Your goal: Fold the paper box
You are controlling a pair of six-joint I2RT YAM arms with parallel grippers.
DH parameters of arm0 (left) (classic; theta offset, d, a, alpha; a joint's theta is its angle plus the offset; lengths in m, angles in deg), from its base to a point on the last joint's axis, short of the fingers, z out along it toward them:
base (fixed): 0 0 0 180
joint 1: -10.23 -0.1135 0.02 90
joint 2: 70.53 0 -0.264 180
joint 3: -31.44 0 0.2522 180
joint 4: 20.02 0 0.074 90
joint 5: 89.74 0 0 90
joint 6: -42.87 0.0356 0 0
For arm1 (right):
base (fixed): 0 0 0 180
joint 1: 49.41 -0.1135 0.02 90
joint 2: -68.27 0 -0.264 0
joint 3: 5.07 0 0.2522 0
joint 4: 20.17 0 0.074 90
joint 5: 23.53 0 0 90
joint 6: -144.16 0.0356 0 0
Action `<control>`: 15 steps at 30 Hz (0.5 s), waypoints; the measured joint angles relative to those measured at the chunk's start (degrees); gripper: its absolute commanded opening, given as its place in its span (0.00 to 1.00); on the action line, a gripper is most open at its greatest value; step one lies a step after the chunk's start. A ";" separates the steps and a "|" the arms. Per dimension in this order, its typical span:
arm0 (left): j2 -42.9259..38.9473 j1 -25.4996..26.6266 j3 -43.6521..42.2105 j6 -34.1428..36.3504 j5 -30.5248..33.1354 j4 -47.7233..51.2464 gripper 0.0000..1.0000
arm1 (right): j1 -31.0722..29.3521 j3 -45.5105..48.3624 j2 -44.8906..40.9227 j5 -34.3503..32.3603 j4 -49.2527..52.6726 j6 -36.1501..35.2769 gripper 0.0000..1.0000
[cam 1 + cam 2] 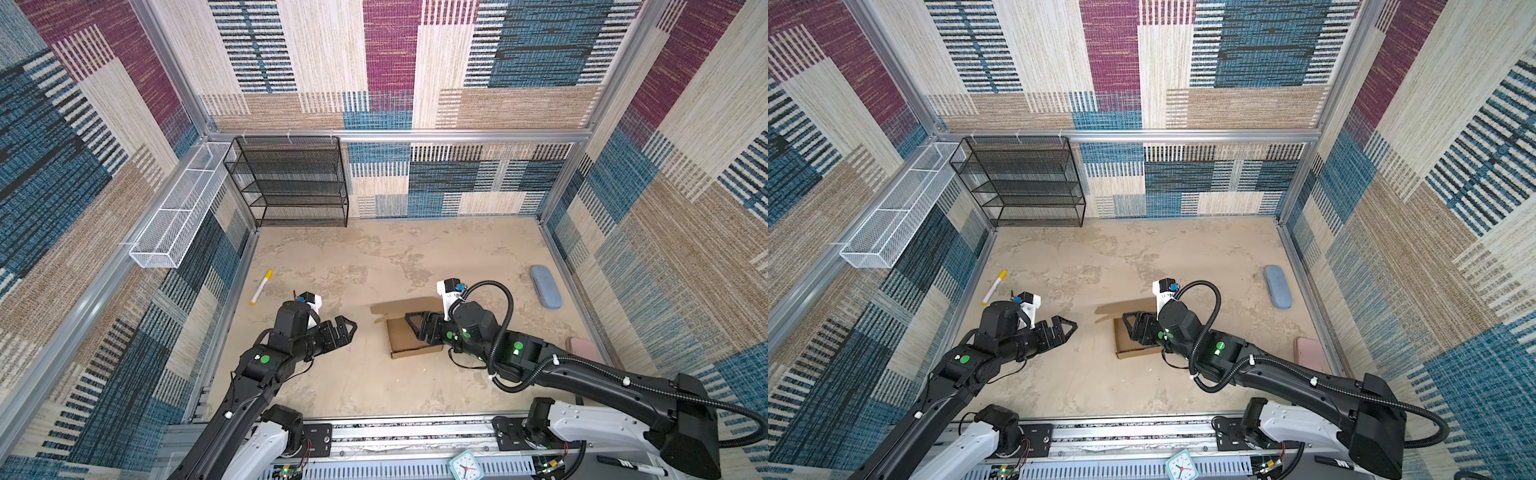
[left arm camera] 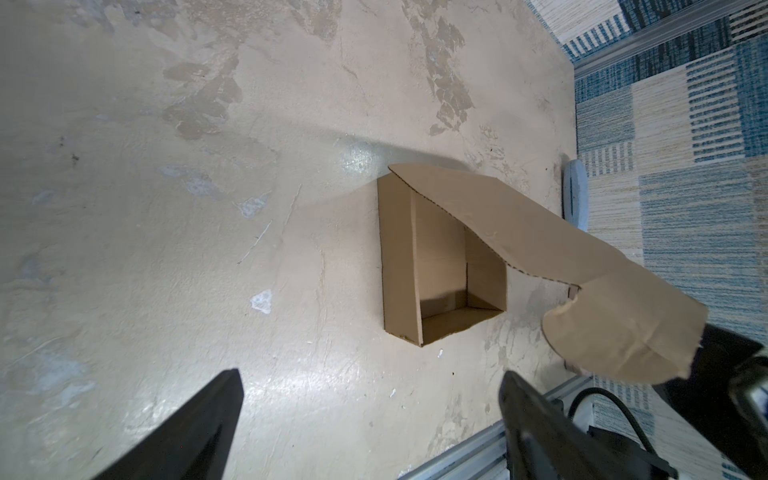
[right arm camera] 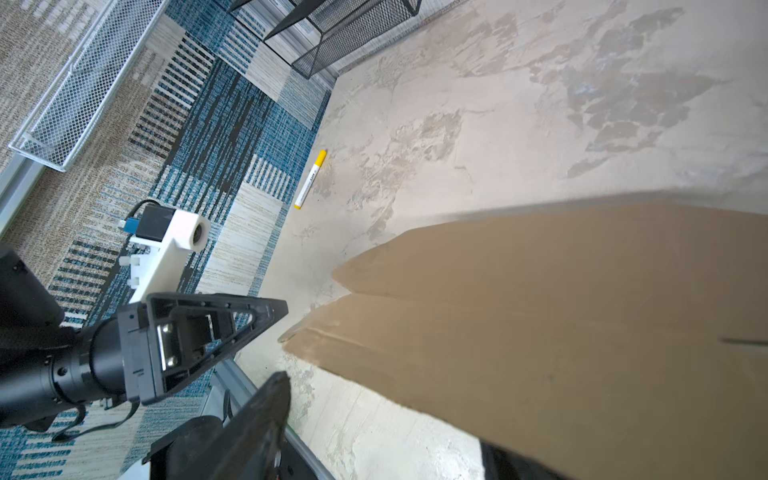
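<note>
The left claw (image 1: 352,330) hangs spread, apart from the box (image 1: 409,347); the right claw (image 1: 411,326) sits at its raised lid (image 2: 498,216), though whether it is pinching cannot be told.

**Paper box** (image 1: 397,343), lower centre in both top views: brown corrugated cardboard, unprinted, matt. Fluted cut edges show in the left wrist view.
**Table top** (image 1: 374,257): mottled beige, plaster-like, rough-looking, with a faint sheen.
**Shelf rack** (image 1: 291,183), upper left: black wire mesh, matt.
**Basket** (image 1: 166,232), left: white-coated wire mesh.
**Walls** (image 1: 540,62): coarse, woven, cloth-like covering.
**Frame rails** (image 1: 415,135): bare brushed metal.
**Marker** (image 1: 261,286): smooth plastic, white barrel, yellow cap.
**Left gripper** (image 1: 353,331) and **right gripper** (image 1: 410,328): black matt plastic.
**Oblong case** (image 1: 545,293), right: pale blue, matt.
</note>
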 measured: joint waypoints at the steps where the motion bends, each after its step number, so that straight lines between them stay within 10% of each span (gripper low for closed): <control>1: 0.02 0.13 -0.15 0.00 -0.17 -0.52 0.99 | 0.59 -0.57 0.68 0.33 -0.04 -0.15 0.72; 15: 1.27 1.97 -2.19 0.76 0.07 -3.23 0.99 | 9.27 -10.49 10.36 7.04 -0.11 -5.16 0.73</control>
